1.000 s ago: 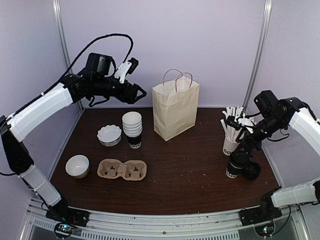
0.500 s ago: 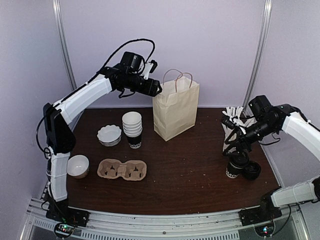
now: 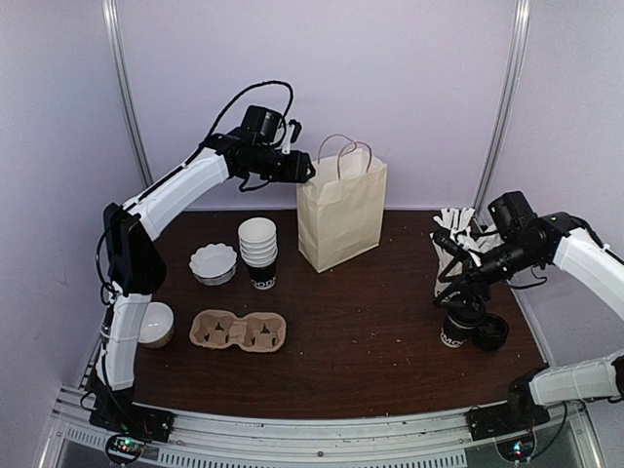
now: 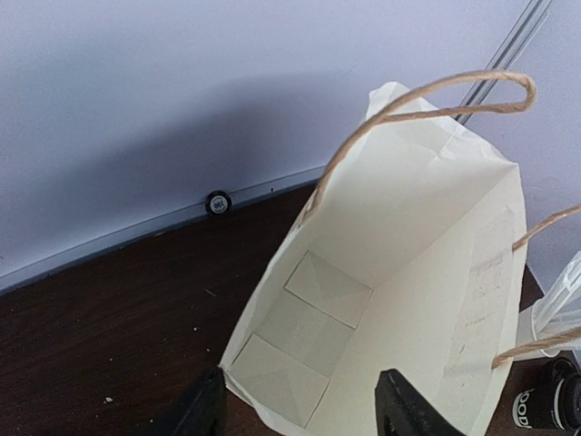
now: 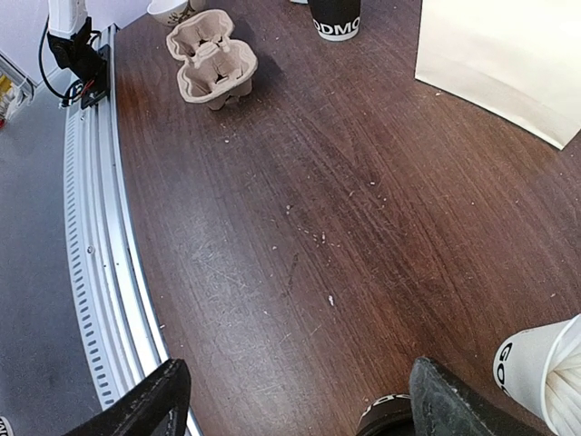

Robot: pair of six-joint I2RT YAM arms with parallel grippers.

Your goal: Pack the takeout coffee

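At the right edge of the table (image 3: 370,341), the takeout coffee (image 3: 454,330) stands upright, just in front of the white cup with sticks (image 3: 449,273). A black round piece (image 3: 491,333) sits just beside it on its right. My right end effector (image 3: 458,295) hangs right over the coffee with its fingers spread wide, gripping nothing. In the right wrist view I only see the cup's top edge between them at the bottom. My left end effector (image 3: 308,171) is up at the mouth of the paper bag (image 3: 341,214), which stands upright at the back middle. The left wrist view looks down into the bag. The fingers are parted with a clear gap and hold nothing, and the bag's near rim runs between them. I cannot tell if they touch it. On the left side are the stack of cups (image 3: 258,249), fluted dish (image 3: 214,263), cup carrier (image 3: 237,331) and white bowl (image 3: 151,324).
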